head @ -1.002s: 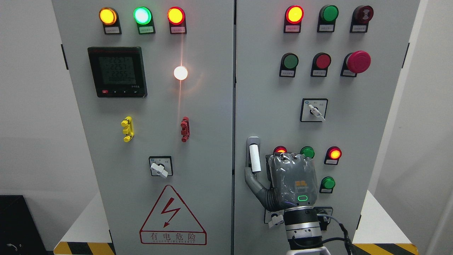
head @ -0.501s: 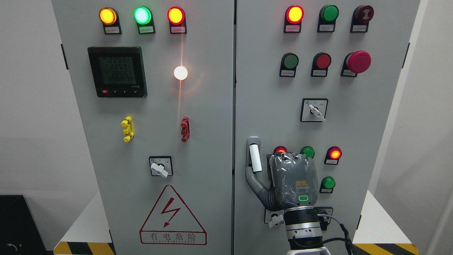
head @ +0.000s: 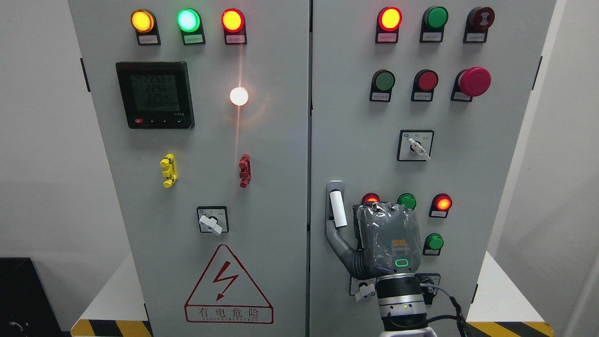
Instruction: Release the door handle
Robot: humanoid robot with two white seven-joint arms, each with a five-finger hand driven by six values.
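- The right hand (head: pixel 386 241) comes up from the bottom edge right of the middle, its back toward the camera.
- Its thumb (head: pixel 338 239) stretches left and up to the foot of the door handle (head: pixel 337 208); whether it touches there I cannot tell.
- The other fingers are hidden behind the palm, so I cannot tell if the hand is wide or curled.
- The door handle stands upright near the left edge of the right cabinet door (head: pixel 468 140), just left of the hand.
- Farther up, a red mushroom button (head: pixel 474 81) sits on that door, and a black meter (head: pixel 155 95) on the left door (head: pixel 276 196).
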